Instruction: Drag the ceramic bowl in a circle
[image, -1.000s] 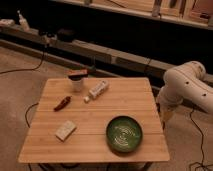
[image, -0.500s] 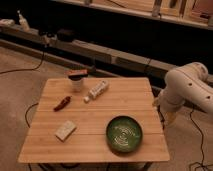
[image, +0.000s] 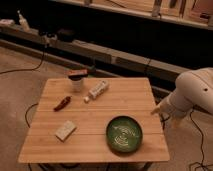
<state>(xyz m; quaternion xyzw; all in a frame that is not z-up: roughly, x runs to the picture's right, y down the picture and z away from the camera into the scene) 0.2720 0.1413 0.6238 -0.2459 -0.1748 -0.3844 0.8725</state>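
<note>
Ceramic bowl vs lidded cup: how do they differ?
The ceramic bowl is dark green, wide and shallow; the cup is white and small. Bowl open-topped; cup brown-lidded. Bowl sits front-right, near the gripper off the right edge of the table; cup back-left. Both upright.

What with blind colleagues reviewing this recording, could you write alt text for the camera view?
A robot arm holds its open pincer just past the wooden table, on the picture's right, apart from the dark-green ceramic bowl near the front edge. The table's left half carries a lidded white cup, a white tube, a red item and a pale block.
</note>
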